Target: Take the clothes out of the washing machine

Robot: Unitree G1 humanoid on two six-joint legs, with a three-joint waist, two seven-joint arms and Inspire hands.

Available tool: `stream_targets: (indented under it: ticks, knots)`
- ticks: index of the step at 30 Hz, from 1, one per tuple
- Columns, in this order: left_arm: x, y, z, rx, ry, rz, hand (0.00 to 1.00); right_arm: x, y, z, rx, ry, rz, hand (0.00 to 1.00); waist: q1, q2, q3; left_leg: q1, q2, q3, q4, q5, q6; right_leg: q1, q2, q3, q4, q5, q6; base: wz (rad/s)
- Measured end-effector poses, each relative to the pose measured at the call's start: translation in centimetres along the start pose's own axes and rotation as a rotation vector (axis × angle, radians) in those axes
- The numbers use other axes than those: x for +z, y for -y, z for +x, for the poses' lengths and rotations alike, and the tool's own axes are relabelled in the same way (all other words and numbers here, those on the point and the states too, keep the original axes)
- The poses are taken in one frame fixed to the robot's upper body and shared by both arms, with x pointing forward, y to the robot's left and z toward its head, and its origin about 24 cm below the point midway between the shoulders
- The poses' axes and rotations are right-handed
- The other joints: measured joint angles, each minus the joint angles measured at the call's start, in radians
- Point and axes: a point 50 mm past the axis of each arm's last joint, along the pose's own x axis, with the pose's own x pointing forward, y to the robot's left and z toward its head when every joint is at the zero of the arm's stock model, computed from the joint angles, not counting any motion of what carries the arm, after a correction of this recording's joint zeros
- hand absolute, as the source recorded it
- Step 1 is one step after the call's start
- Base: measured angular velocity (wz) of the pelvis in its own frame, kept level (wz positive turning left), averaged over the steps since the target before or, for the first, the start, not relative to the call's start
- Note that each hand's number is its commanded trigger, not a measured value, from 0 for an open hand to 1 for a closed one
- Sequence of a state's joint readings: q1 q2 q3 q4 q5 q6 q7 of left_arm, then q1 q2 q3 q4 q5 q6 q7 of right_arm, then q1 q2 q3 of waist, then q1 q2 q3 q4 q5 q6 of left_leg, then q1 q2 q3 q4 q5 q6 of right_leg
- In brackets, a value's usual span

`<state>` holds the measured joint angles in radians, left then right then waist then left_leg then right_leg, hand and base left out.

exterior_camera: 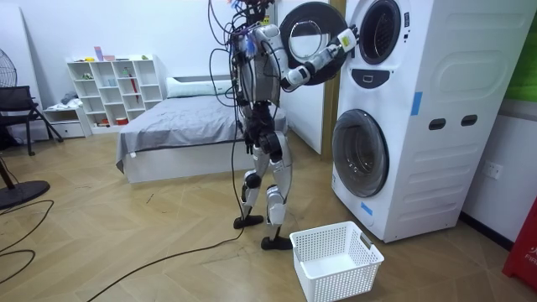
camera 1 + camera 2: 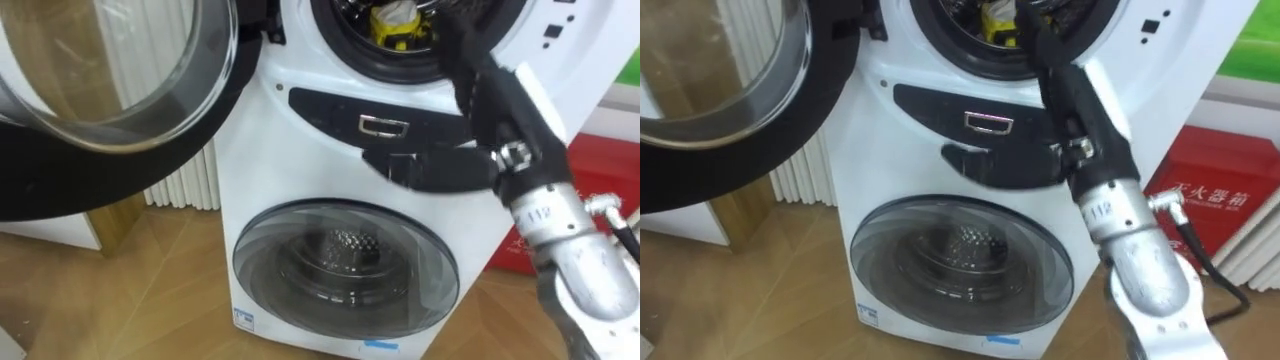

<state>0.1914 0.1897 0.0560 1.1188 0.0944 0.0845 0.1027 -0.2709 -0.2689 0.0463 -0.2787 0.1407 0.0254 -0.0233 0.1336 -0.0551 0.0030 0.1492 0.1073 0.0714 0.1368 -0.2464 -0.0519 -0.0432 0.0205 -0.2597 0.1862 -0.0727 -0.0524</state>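
The upper drum (image 2: 400, 40) of the stacked white washing machine (image 1: 403, 117) stands open, and a yellow and white piece of clothing (image 2: 397, 24) lies inside it near the front. My right arm comes up from the lower right, and its dark hand (image 2: 458, 45) is at the drum's mouth, just right of the yellow cloth. Its fingers reach past the rim, wide open. In the room view I stand facing the machine with that hand (image 1: 344, 39) raised to the upper opening.
The upper round door (image 2: 110, 80) hangs open to the left. Below, the lower door (image 2: 345, 265) is closed. A white laundry basket (image 1: 336, 262) sits on the wooden floor beside my feet. A red box (image 2: 1215, 200) stands right of the machine, a white radiator (image 2: 185, 185) left.
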Motion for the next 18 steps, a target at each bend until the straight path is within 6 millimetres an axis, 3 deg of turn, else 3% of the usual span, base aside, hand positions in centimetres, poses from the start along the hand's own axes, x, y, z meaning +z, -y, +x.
stream_targets:
  ticks: [12,18]
  knots:
    - [0.0,0.0,0.0,0.01,-0.014,0.03,0.0,0.2,0.3,1.4,-0.039,0.015,0.033,0.0,0.011,-0.006,-0.0028,-0.017,-0.002,-0.028,0.017,0.0,0.0,0.0,-0.007,-0.021,0.001,-0.011,0.003,0.07]
    - [-0.3,-0.2,0.0,0.03,-0.038,0.06,0.0,-1.5,1.1,3.8,-0.109,-0.079,0.069,0.0,0.01,-0.024,-0.0031,-0.016,-0.002,-0.027,0.017,0.001,0.0,0.001,-0.006,-0.02,0.001,-0.011,0.003,0.0]
